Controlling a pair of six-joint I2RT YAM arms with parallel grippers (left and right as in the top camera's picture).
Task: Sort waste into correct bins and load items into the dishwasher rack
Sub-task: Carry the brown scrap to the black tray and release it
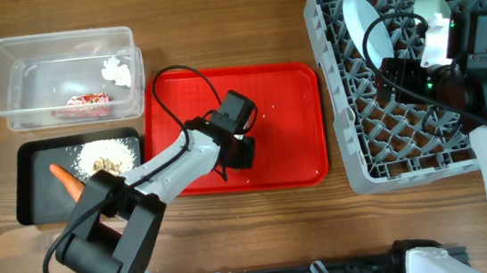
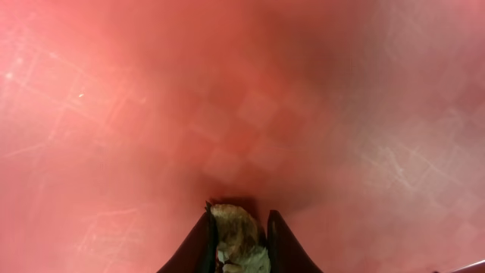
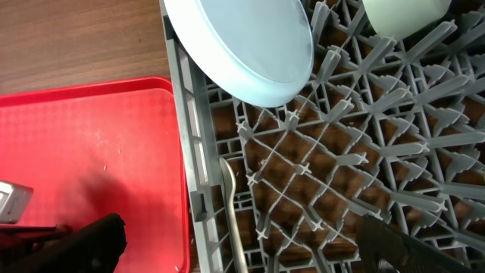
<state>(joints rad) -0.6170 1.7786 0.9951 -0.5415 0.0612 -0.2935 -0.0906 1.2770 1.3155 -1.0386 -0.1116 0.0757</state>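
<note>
The left gripper [image 2: 239, 254] is low over the flat red plastic tray [image 1: 285, 105] in the middle of the wooden table [image 1: 215, 23]. Its two dark fingers [image 2: 198, 246] pinch a small brown lumpy scrap [image 2: 239, 227] just above the scratched red surface. To the far left stands the clear plastic rectangular tub [image 1: 2, 52], which holds a red crinkled wrapper [image 1: 88, 99] and, by its right wall, a white crumpled tissue [image 1: 116, 70]. Just near of the tub lies the shallow black rectangular tray [image 1: 35, 206]. In it an orange carrot [image 1: 67, 180] lies beside a patch of white rice-like crumbs [image 1: 112, 151], partly under the left arm. On the right of the table sits the large square grey plastic grid rack [image 1: 320, 4] with upright pegs, close beside the red tray's right edge. A wide light-blue dish [image 3: 242, 45] stands tilted among the pegs at the rack's far left, and a small pale mint bowl [image 3: 402, 15] sits farther right. A white spoon [image 3: 229, 205] lies along the inside of the rack's left wall. The right gripper [image 3: 246, 243] hangs over the rack's grid near that wall. Its fingers [image 3: 409, 246] are spread wide with nothing between them.
</note>
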